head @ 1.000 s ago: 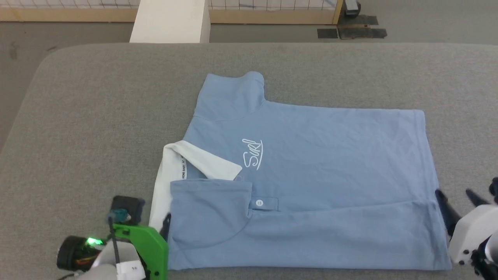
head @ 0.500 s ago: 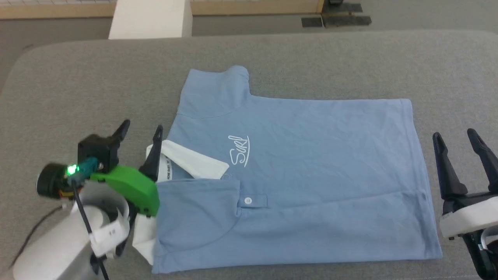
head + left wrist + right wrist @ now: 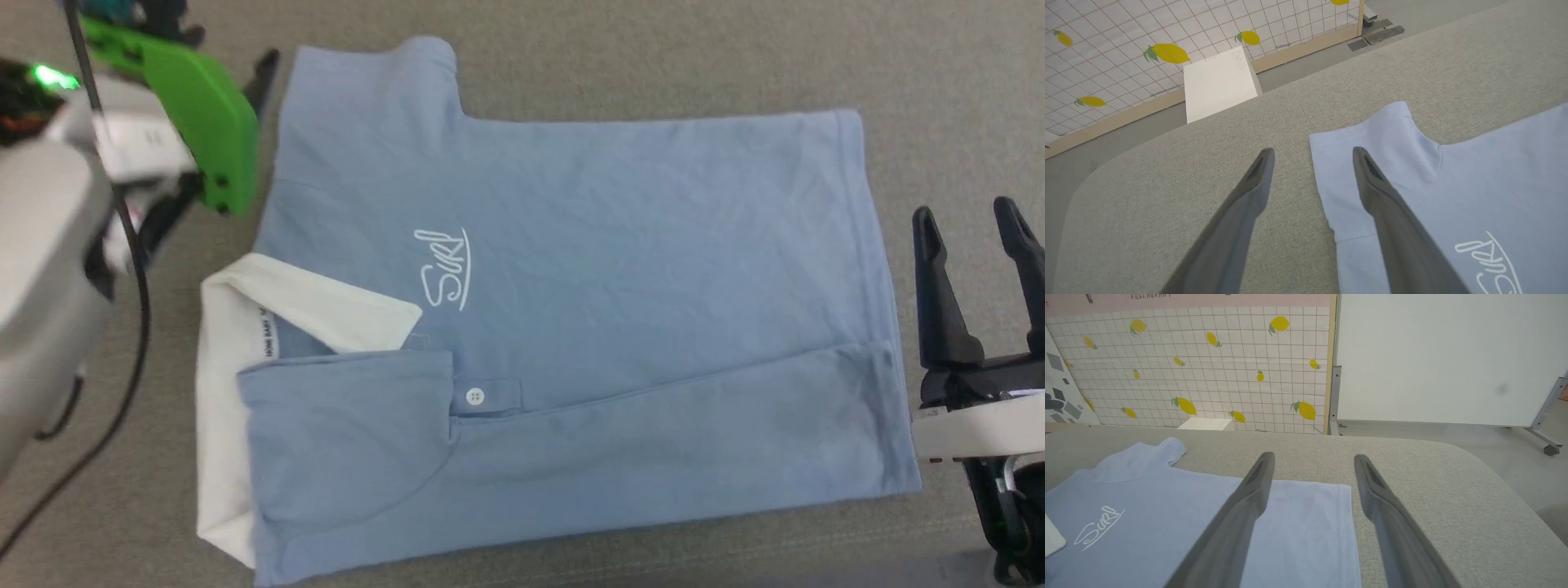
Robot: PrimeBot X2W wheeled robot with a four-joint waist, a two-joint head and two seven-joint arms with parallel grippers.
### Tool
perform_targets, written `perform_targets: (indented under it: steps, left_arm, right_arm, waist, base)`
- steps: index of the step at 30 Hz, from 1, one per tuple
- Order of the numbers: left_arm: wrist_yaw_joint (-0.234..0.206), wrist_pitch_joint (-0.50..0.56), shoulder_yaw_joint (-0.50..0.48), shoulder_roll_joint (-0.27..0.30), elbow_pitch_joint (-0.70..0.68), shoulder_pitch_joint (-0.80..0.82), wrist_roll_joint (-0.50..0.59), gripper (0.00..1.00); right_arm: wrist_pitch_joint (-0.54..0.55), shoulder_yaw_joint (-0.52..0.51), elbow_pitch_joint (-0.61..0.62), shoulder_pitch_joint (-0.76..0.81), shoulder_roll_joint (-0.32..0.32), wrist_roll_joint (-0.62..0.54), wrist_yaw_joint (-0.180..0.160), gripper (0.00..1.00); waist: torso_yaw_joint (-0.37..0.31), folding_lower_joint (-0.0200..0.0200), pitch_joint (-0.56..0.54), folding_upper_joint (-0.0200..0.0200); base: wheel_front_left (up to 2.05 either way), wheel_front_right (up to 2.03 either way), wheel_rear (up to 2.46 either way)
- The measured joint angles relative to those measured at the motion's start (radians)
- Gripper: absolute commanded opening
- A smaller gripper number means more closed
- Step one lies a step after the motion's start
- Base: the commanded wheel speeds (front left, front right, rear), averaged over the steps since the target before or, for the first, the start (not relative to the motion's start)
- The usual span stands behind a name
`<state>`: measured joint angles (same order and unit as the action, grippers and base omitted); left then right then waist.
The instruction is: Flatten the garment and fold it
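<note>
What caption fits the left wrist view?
Open left gripper straddling the sleeve edge of the garment on the grey table.

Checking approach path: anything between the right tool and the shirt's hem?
No. In the head view, bare grey tabletop separates the right tool from the shirt.

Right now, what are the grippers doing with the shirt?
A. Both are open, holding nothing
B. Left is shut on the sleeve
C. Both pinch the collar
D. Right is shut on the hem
A: the left gripper stands spread beside the far sleeve, the right gripper spread beside the hem, and the shirt lies ungripped.
</note>
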<state>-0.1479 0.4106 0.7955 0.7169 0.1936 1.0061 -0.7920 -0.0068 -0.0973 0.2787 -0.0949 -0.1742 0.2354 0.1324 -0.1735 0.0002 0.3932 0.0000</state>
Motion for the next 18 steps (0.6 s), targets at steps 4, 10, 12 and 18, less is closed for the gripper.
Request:
perform_targets:
  steps: [4, 10, 12, 18]
  left_arm:
    - [0.048, 0.135, -0.010, -0.009, 0.099, 0.137, -0.041, 1.00]
    - [0.127, 0.372, 0.001, -0.002, 0.186, 0.278, -0.106, 1.00]
    - [0.140, 0.442, 0.009, 0.014, 0.195, 0.308, -0.116, 1.00]
    - [0.166, 0.522, 0.029, 0.074, 0.215, 0.337, -0.114, 1.00]
  right_arm:
    - [-0.007, 0.008, 0.011, -0.027, 0.020, -0.006, 0.000, 1.00]
    - [-0.030, 0.029, 0.004, -0.063, 0.048, -0.007, 0.000, 1.00]
    - [-0.039, 0.036, -0.003, -0.073, 0.062, -0.007, 0.000, 1.00]
    - [-0.066, 0.052, -0.035, -0.090, 0.087, -0.007, 0.000, 1.00]
  waist:
    - [-0.034, 0.0001, 0.068, 0.0000]
    - [-0.091, 0.0000, 0.151, 0.0000]
    - [-0.112, 0.0001, 0.177, 0.0000]
    - [-0.167, 0.0000, 0.233, 0.0000]
  base:
    - [0.00, 0.00, 0.00]
    - [0.00, 0.00, 0.00]
    - [0.00, 0.00, 0.00]
    - [0.00, 0.00, 0.00]
